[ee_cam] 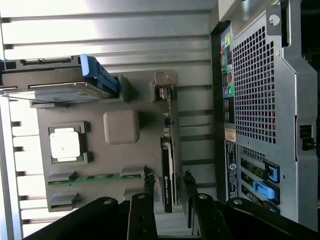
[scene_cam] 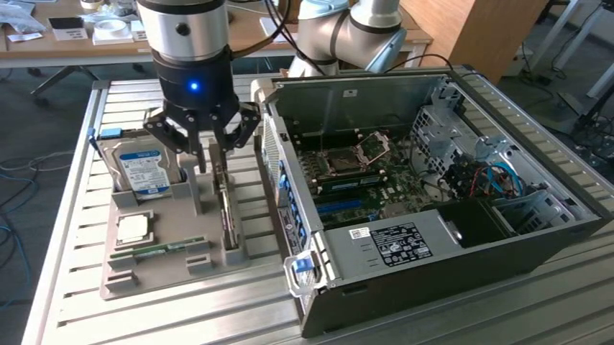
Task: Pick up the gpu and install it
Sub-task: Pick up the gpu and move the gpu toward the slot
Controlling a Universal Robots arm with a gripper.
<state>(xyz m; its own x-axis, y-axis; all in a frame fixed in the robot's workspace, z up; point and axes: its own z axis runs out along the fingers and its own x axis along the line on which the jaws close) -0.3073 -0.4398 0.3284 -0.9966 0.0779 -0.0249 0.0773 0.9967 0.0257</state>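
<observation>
While the gripper [scene_cam: 211, 162] hangs low over the grey parts tray [scene_cam: 163, 269], its jaws stand released, partly open with nothing clasped.

- Wrist view: gripper [ee_cam: 168, 184] straddles the gpu [ee_cam: 167, 165]. One of the fingers [ee_cam: 149, 187] is on each flank of the card. A gap shows on both sides, so no contact.
- gpu [scene_cam: 226, 212] stands on its long edge, upright in a slot of the tray, on the side of the tray nearest the computer case [scene_cam: 537, 237]. Seen edge-on from above: black cooler side, thin board, metal bracket at one end.
- Grey parts tray [ee_cam: 140, 160] holds other parts beside the card. A narrow green RAM stick [scene_cam: 158, 250] [ee_cam: 95, 177] stands on its long edge in its groove. A square processor chip [scene_cam: 132, 228] [ee_cam: 65, 145] sits in a pocket. A blue-labelled hard drive [scene_cam: 144, 171] [ee_cam: 50, 87] stands propped at the tray's end.
- Tray rests on a slatted metal table [scene_cam: 144, 323] [ee_cam: 100, 35].
- Just beside the tray, to the exterior view's right: computer case [ee_cam: 295, 100] lying on its side, side panel off. Motherboard [scene_cam: 384, 180] is exposed inside. Blue slot latches [ee_cam: 265, 187] show on the rear panel facing the tray.
- Farther back: the robot arm [scene_cam: 192, 36] rising out of view, and a cluttered desk [scene_cam: 57, 39] behind the table.
</observation>
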